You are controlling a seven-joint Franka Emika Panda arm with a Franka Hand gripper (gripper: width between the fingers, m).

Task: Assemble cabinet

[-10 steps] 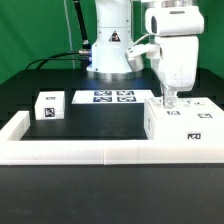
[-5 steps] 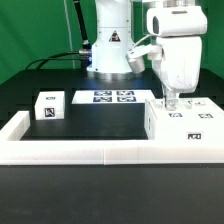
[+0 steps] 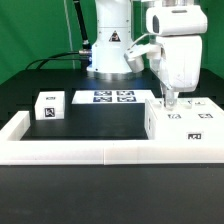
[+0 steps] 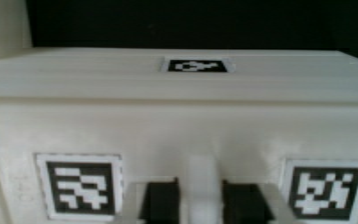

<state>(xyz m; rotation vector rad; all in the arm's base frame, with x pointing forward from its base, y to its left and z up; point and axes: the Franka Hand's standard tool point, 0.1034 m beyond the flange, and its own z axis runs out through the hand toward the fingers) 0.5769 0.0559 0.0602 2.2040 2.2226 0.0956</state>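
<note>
The large white cabinet body [image 3: 186, 124] lies at the exterior view's right, against the low rim wall, with small tags on its top and front. My gripper [image 3: 168, 100] stands straight down on its top near the edge toward the exterior view's left. In the wrist view the two dark fingers [image 4: 160, 200] stand close together with a narrow white strip of the cabinet body [image 4: 176, 110] between them, so the gripper [image 4: 202, 200] looks shut on it. A small white cabinet box [image 3: 48, 106] with a tag stands apart at the exterior view's left.
The marker board [image 3: 112, 97] lies flat at the back middle, before the arm's base [image 3: 110, 50]. A low white rim wall [image 3: 90, 152] runs along the front and up the exterior view's left side. Black table lies between the two white pieces.
</note>
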